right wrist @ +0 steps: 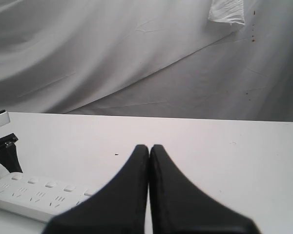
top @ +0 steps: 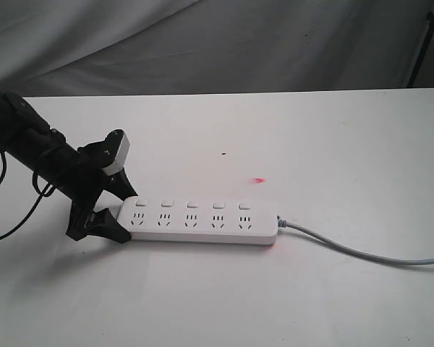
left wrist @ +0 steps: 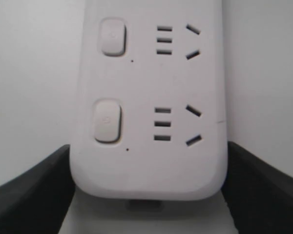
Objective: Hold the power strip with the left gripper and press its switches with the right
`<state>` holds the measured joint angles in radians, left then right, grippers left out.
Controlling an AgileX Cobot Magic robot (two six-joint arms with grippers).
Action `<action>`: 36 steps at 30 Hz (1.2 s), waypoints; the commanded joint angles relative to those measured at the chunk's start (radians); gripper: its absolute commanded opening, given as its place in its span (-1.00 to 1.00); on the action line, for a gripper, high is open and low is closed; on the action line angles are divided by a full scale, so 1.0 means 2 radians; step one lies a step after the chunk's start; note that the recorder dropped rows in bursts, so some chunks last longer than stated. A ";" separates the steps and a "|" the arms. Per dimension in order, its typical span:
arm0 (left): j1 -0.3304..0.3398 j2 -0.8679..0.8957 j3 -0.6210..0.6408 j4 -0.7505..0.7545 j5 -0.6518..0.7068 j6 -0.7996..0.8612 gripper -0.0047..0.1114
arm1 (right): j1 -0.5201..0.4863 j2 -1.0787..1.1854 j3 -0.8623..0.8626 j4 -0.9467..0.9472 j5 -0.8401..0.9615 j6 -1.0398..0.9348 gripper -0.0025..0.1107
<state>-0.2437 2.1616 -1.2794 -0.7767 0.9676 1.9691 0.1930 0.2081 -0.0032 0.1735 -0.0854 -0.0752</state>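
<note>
I have the strip (top: 195, 220) lying flat on the table (top: 311, 144), sockets up, with its five switches (top: 192, 204) in a row along the far long edge. The left gripper (top: 126, 215) sits at the strip's free end, the end opposite the cable (top: 362, 249). One finger lies along the strip's far edge and the other along its near edge. Through the left wrist camera I see that rounded end filling the gap, and the black fingers (left wrist: 34, 195) sit flush against both long sides of the strip, so I read this gripper as closed onto the strip across its width. The two switches nearest that end show clearly there, both untouched. The left arm slopes down to the strip from beyond that free end. The right gripper (right wrist: 149, 148) I see only through its own wrist camera. Its two fingers are pressed together from tip to base with nothing between them. It is well apart from the strip, with bare table between its tips and the strip's switch row, and it touches no switch. Whether it is above the table or resting on it I cannot tell. The cable leaves the strip's other end and curves away across the table. A small red spot (top: 259, 180) lies on the table just beyond the strip's far edge, near the cable end.
</note>
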 commanded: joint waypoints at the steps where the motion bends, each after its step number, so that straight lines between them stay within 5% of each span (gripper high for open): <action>1: 0.000 -0.002 -0.003 0.000 0.001 -0.001 0.06 | -0.003 -0.002 0.002 0.000 -0.001 0.001 -0.96; 8: 0.000 -0.002 -0.003 0.000 0.001 -0.001 0.06 | -0.003 -0.002 0.002 -0.004 0.012 0.001 -0.96; 18: 0.000 -0.002 -0.003 0.000 0.001 -0.001 0.06 | -0.003 0.047 -0.229 -0.029 0.312 0.001 -0.96; 26: 0.000 -0.002 -0.003 0.000 0.001 0.000 0.06 | -0.003 0.155 -0.377 -0.057 0.344 0.001 -0.96; 36: 0.000 -0.002 -0.003 0.000 0.001 0.000 0.06 | -0.002 0.238 -0.394 0.035 0.402 -0.033 -0.96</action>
<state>-0.2437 2.1616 -1.2794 -0.7767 0.9676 1.9691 0.1930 0.6469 -0.7865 0.1585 0.6571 -0.0807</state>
